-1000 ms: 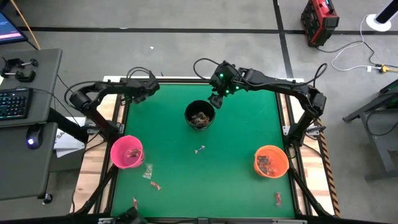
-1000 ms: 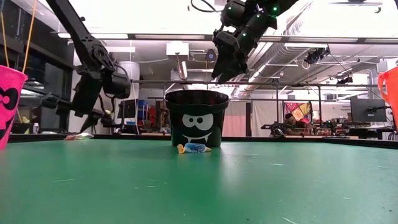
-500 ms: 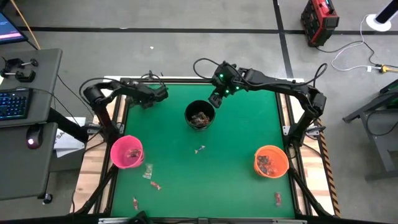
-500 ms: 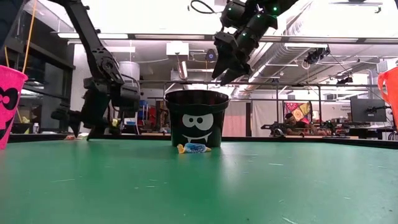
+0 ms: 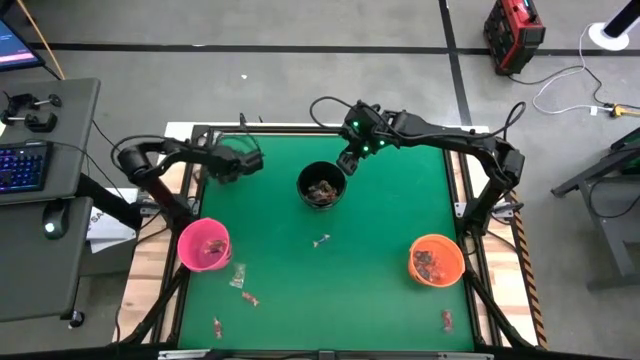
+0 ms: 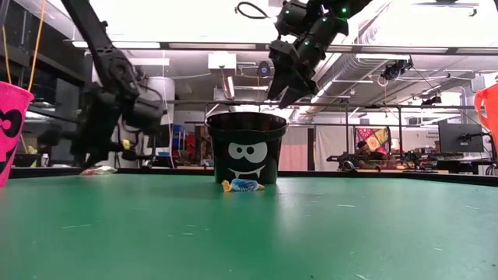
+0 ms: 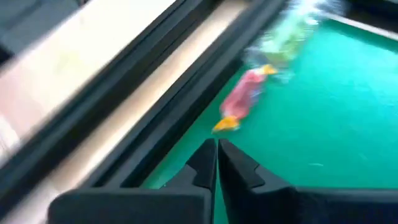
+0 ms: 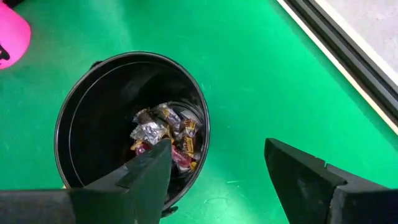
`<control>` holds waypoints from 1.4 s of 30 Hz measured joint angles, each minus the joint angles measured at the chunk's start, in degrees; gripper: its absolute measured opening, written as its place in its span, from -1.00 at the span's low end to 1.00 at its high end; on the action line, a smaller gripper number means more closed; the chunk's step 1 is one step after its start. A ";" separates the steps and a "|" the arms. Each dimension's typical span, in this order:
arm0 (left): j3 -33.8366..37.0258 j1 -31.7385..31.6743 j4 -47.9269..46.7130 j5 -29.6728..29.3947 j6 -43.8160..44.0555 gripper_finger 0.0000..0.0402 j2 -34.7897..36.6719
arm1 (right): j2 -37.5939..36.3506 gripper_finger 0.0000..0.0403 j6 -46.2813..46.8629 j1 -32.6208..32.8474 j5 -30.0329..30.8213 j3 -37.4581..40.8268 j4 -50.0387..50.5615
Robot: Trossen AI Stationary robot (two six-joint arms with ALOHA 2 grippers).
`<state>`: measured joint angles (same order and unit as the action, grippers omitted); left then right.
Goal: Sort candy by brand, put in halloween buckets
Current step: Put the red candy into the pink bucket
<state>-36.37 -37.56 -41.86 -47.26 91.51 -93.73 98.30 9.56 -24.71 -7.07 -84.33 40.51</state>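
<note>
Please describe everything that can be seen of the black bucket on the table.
The black bucket is a small round pail that looks like plastic, with a cartoon face of white eyes and a fanged mouth on its side. It stands upright on the green table, near the far middle. Inside lie crinkly wrapped candies, silvery, red and yellowish. One wrapped candy lies on the table by its base. The right gripper hovers above its rim, jaws open, not touching it.
</note>
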 joint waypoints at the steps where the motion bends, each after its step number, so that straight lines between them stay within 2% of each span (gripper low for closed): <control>1: 1.39 0.40 0.27 -0.10 4.30 -0.97 -0.02 | 0.00 0.24 0.59 0.00 0.02 0.00 0.00; 3: 4.01 0.99 1.50 -1.66 10.79 -0.99 -0.04 | 0.00 0.24 0.94 0.00 0.02 0.00 -0.02; 6: 5.77 1.82 7.55 -6.70 11.37 -1.00 -0.06 | 0.00 0.24 0.66 0.00 0.06 0.02 -0.63; 12: 3.30 1.71 14.02 -15.86 -3.81 -1.00 -0.04 | 0.00 0.24 0.51 0.00 0.06 0.02 -2.88; 15: 3.69 -0.96 17.25 -17.68 -11.73 -1.00 -0.04 | 0.00 0.24 0.59 0.00 0.06 0.02 -3.37; 20: 5.83 -6.27 19.28 -16.80 -15.37 -1.00 -0.04 | 0.00 0.24 0.91 0.00 0.08 0.02 -3.28; 22: 6.38 -6.34 18.94 -18.29 -14.20 -1.00 -0.04 | 0.00 0.24 0.92 0.00 0.08 0.02 -3.26; 25: 7.82 -6.00 22.41 -17.38 -14.77 -1.00 -0.06 | 0.00 0.24 0.92 0.00 0.25 0.02 -3.27; 30: 11.49 -4.76 32.56 -15.60 -24.47 -1.00 -1.53 | 0.00 0.24 3.74 0.00 1.53 0.02 -3.27; 34: 12.62 -4.04 35.78 -14.68 -26.01 -1.00 -2.34 | 0.00 0.24 6.02 0.01 1.57 0.02 -3.29; 36: 12.71 -4.04 37.09 -13.12 -27.40 -1.00 -2.30 | 0.00 0.24 6.81 0.24 1.61 0.02 -3.24; 40: 12.49 -2.48 44.74 -7.53 -35.47 -1.00 -2.10 | 0.00 0.24 7.12 0.69 1.57 0.02 -3.26; 42: 12.39 -0.71 45.98 -4.87 -36.07 -1.00 -1.65 | 0.00 0.24 7.40 0.93 1.59 0.02 -3.25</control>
<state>-23.98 -38.27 4.13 -52.13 55.43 -95.39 98.30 16.97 -23.78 -5.48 -84.31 37.26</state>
